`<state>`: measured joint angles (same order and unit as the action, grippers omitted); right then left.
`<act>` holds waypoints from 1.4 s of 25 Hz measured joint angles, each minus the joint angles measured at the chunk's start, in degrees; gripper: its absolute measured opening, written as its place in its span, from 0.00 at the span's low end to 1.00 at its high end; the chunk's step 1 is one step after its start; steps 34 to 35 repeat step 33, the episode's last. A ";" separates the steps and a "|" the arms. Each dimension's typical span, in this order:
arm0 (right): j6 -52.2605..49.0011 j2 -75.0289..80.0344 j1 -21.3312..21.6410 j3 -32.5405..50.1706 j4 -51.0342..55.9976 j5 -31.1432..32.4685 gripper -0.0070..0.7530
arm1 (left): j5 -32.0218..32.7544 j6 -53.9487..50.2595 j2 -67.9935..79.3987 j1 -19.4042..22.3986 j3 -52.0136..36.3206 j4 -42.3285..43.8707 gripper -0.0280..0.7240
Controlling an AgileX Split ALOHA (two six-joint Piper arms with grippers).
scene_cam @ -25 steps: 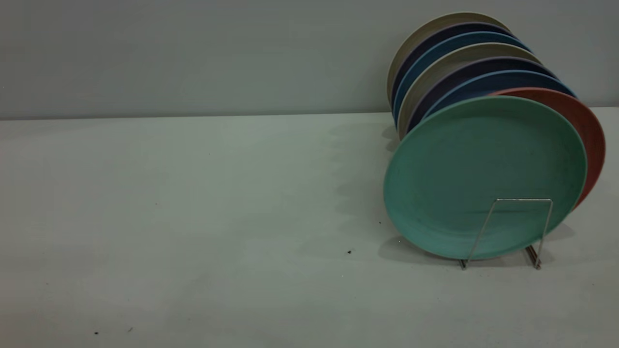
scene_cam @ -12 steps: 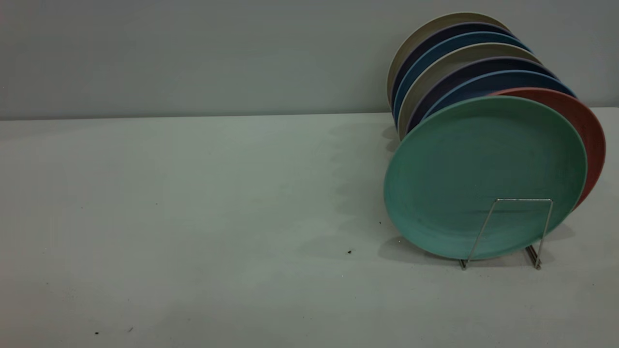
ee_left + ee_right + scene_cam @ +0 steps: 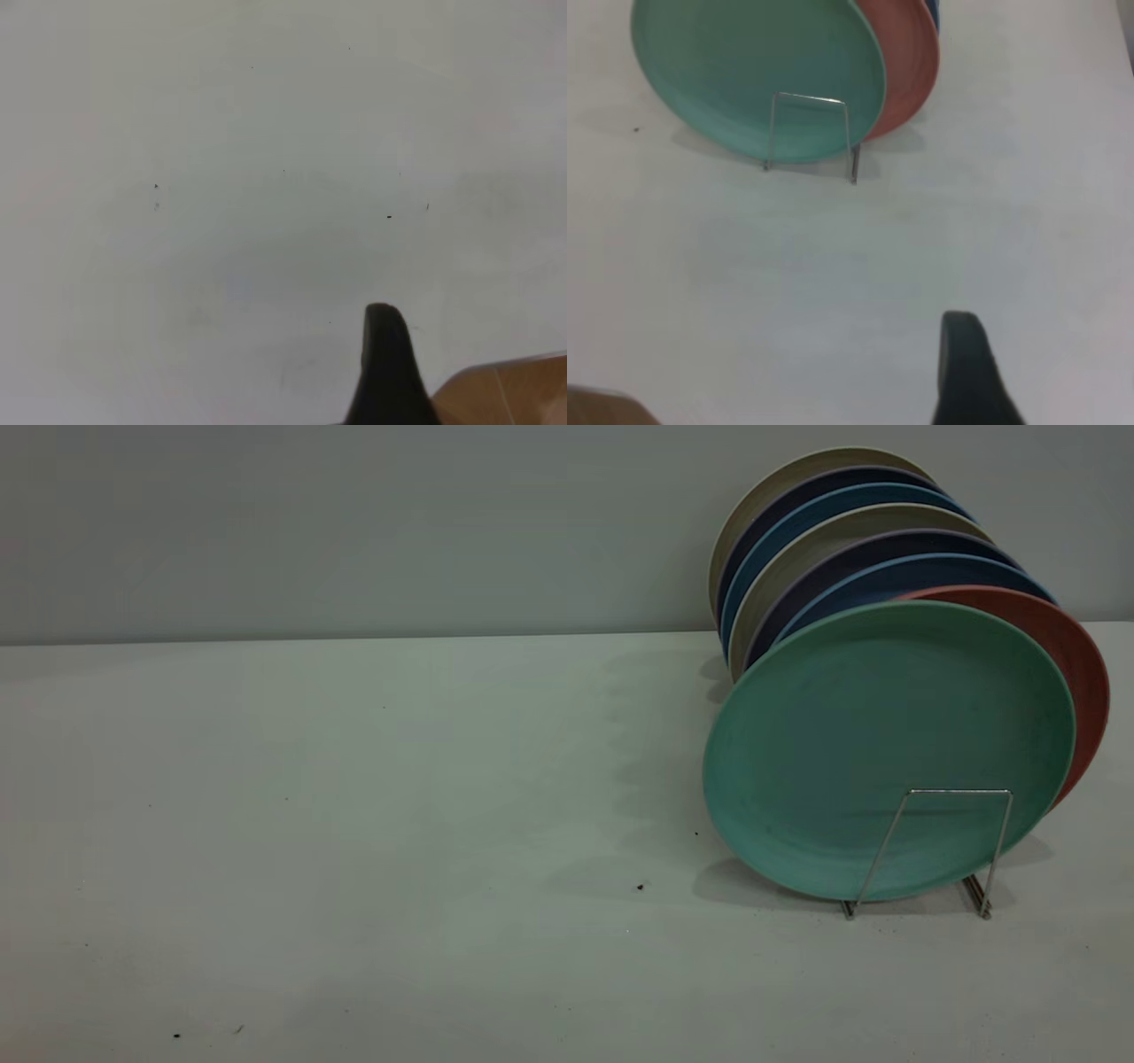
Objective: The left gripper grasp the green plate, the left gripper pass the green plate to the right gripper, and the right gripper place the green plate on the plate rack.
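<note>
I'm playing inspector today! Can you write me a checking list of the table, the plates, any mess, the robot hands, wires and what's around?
Surface: pale table, a few tiny dark specks.
Job's things: green plate stands on edge at the front of the plate rack, behind its front wire loop.
Clutter: pink plate right behind the green one, then blue plates and beige plates, all upright in the rack.
Grippers: left gripper shows one black finger above bare table; right gripper shows one finger, apart from the rack. Neither holds anything in view.
Cables: nothing seen.
Surroundings: plain grey wall; brown floor past the table's edge.
</note>
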<state>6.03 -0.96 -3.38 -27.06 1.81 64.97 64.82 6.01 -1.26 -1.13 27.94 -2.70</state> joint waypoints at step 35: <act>0.00 0.00 0.00 0.00 0.00 0.00 0.61 | 0.00 0.18 0.00 0.42 0.00 0.00 0.75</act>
